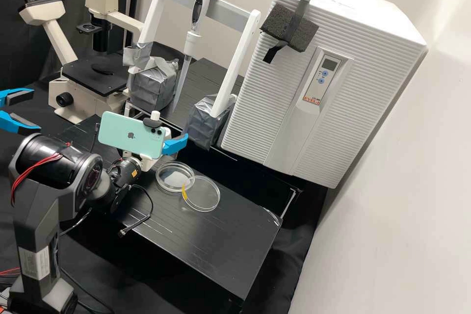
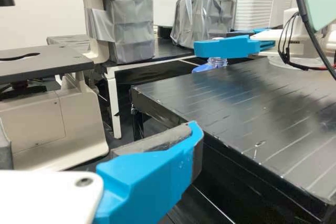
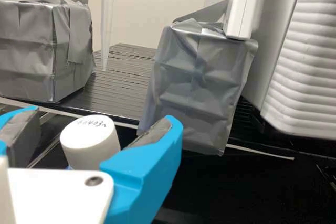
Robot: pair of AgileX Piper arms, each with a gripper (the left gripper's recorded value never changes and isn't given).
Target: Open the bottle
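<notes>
A small bottle with a white cap stands behind the black bench, its clear neck seen from the left wrist view. My right gripper is open around the cap, one pad close against it and a dark gap on the other side. In the high view a mint phone on the right wrist covers the bottle, and one blue finger sticks out past it. My left gripper is open at the far left edge, well away from the bottle, with nothing between its fingers.
Two clear petri dishes lie on the bench just in front of the right gripper. Behind stand two grey-taped blocks holding a white pipette stand, a microscope and a large white ribbed unit.
</notes>
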